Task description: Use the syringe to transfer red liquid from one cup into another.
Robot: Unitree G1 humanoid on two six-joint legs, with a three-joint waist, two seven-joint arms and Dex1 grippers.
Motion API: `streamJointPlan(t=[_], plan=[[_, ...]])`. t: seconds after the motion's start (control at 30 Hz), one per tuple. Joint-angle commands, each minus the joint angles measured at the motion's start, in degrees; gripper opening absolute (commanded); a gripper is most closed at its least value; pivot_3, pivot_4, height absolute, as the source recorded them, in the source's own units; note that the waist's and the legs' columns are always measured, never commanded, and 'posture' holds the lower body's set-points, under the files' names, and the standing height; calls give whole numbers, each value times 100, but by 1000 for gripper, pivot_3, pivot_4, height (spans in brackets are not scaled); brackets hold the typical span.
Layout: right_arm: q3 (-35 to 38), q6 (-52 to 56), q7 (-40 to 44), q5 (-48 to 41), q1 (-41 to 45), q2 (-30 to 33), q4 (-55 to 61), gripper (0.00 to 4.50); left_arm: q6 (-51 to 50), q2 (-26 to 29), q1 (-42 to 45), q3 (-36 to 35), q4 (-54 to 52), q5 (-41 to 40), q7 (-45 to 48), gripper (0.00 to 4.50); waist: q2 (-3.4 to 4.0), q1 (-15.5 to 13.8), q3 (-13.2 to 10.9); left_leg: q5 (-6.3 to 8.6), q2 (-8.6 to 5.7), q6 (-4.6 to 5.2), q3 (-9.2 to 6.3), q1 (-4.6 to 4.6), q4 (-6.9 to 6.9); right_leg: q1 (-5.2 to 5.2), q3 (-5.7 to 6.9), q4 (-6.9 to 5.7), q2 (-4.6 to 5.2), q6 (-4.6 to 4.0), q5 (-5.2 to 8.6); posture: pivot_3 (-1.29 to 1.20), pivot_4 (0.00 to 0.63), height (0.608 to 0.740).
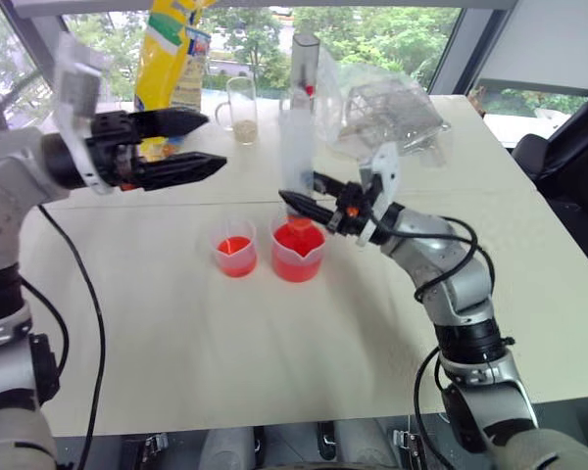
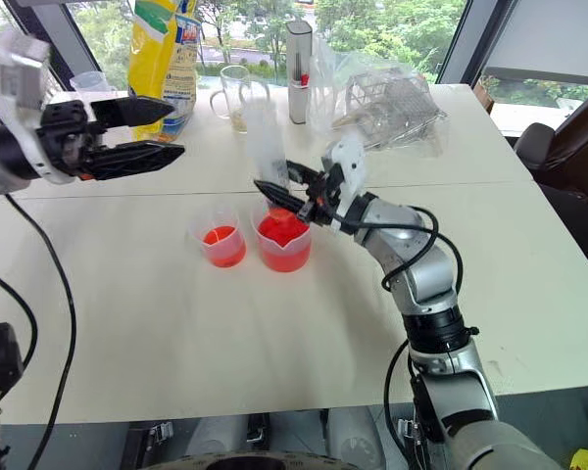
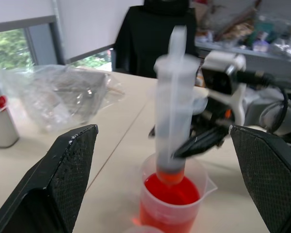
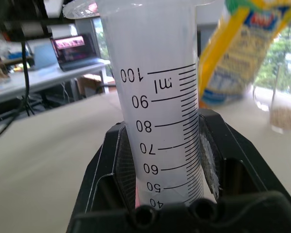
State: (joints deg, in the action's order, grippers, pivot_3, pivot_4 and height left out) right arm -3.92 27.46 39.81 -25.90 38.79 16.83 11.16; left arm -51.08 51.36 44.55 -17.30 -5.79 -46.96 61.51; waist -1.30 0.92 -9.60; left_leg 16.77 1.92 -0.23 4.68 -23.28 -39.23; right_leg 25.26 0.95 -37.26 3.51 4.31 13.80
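Currently right end effector (image 1: 296, 201) clamps syringe (image 1: 296, 147) low on barrel, upright, tip over red liquid (image 1: 299, 238) in spouted cup (image 1: 297, 257). Left end effector (image 1: 204, 145) spread wide, empty, well apart. Smaller cup (image 1: 235, 249) just beside on surface (image 1: 274, 343).

**Daylit bench, backlit from the windows**

Daylight enters through the windows (image 1: 392, 34) at 12 o'clock and lights the pale table (image 1: 225, 343) evenly; shadows on it are soft and faint. The foliage outside is bright and slightly washed out. The clear plastic bag (image 1: 387, 108) at 1 o'clock carries small glints. The red liquid (image 1: 298, 240) glows, lit through its cup. In the head views the syringe (image 1: 296, 137) is smeared by motion blur, and the left gripper (image 1: 191, 145) looks slightly soft. In the left wrist view the near fingers (image 3: 63, 179) are sharp and the background is soft. In the right wrist view the syringe scale is crisp, the room behind blurred.
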Motion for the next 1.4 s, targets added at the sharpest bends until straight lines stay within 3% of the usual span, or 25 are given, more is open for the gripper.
streamJointPlan(t=[0.03, 0.23, 0.47, 0.8, 1.4], plan=[[147, 221, -32, -419, 565, -184, 207, 1452, -43, 136, 106, -476, -91, -286, -209, 4470, 0, 2, 0, 0, -1, 0, 0, 1, 0, 0, 0, 0, 0, 0, 0, 0, 150, 740], [-110, 355, -15, -627, 1070, -874, -300, 1452, -105, 221, -86, -602, -304, -478, -376, 4470, 0, 11, 0, 0, -1, 0, 1, 1, 0, -2, 3, -1, -2, 0, 0, 0, 150, 740], [-697, -453, 281, -9, 932, -1387, -1276, 1452, -152, 285, -307, -657, -584, -699, -549, 4470, 0, 14, 0, 0, -1, 0, 2, 0, 0, -1, 3, 0, 2, 0, 0, 0, 150, 740], [-1075, -1371, 551, 716, 565, -1461, -1883, 1452, -201, 515, -258, -612, -582, -912, -676, 4470, 0, 32, 0, 0, -2, -1, 2, 0, 0, 0, 3, -1, 1, 0, 0, 0, 150, 740], [-1092, -1537, 581, 963, 542, -1517, -1937, 1452, -1, 33, 150, -26, -234, -668, -926, 4470, 0, 23, 0, -2, -3, -4, 2, 0, 1, 0, 3, -1, -1, -1, 0, 0, 150, 740]])
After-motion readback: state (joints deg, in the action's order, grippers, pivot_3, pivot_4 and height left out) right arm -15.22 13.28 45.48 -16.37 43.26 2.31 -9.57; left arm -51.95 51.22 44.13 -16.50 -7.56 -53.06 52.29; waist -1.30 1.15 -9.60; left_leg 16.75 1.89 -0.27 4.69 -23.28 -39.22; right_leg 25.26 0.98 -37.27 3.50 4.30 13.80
